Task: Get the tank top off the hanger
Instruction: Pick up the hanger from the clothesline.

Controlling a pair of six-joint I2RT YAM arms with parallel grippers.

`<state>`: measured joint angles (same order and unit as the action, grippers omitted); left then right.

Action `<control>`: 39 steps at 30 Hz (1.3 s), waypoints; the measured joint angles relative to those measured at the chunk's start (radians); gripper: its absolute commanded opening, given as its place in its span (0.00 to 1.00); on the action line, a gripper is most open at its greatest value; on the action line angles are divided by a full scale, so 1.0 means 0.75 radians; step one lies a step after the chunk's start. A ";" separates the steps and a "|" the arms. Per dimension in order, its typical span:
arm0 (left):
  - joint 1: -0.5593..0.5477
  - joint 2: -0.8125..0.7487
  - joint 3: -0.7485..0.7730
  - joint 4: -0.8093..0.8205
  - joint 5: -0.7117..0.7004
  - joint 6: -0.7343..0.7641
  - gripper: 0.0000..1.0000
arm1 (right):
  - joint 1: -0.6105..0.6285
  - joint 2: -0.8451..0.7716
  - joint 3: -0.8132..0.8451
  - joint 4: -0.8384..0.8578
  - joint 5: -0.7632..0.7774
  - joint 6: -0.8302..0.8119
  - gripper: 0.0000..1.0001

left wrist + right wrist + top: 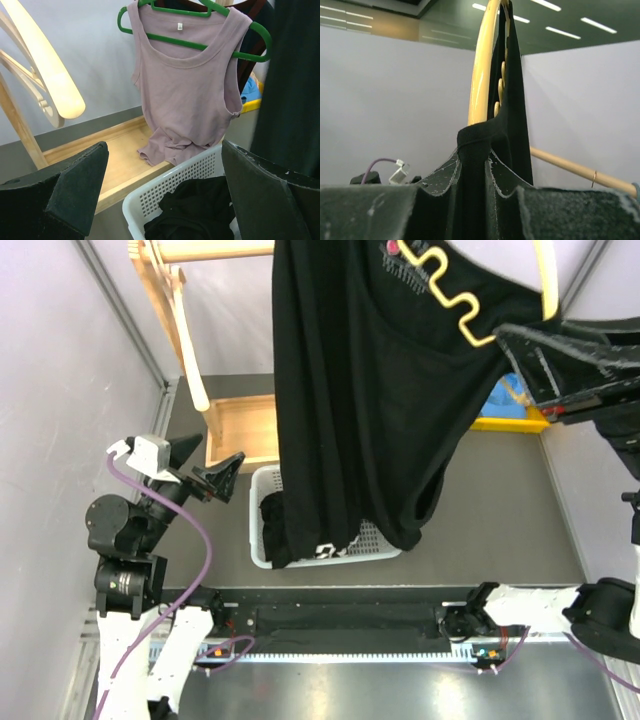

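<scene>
Right end effector [503,337] clamped on the black tank top [360,390] at its shoulder; left end effector [212,466] spread wide and holding nothing.

The tank top hangs high over the table [500,510] on a yellow hanger [455,305], its hem draped down at the white basket [262,482]. In the right wrist view the fingers [440,180] pinch a fold of black fabric just below the hanger's arm. The left end effector sits low at the left, near the basket, well apart from the garment's shoulder.
</scene>
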<state>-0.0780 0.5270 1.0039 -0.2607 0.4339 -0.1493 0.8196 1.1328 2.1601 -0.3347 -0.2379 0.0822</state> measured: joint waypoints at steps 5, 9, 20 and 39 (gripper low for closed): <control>0.000 -0.014 0.000 0.000 0.000 -0.008 0.99 | 0.000 0.079 0.108 0.102 -0.016 -0.001 0.00; 0.000 -0.022 0.000 -0.001 0.000 -0.009 0.99 | 0.000 0.121 0.129 0.174 -0.017 0.000 0.00; 0.000 -0.046 -0.016 -0.002 0.000 -0.024 0.99 | 0.000 0.268 0.200 0.187 -0.035 0.023 0.00; 0.000 -0.045 -0.017 -0.001 0.091 0.025 0.99 | 0.000 -0.111 -0.665 -0.073 -0.044 0.092 0.00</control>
<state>-0.0780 0.4934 0.9909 -0.2615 0.5018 -0.1307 0.8196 1.0492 1.6611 -0.3893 -0.2710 0.1509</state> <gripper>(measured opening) 0.990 0.137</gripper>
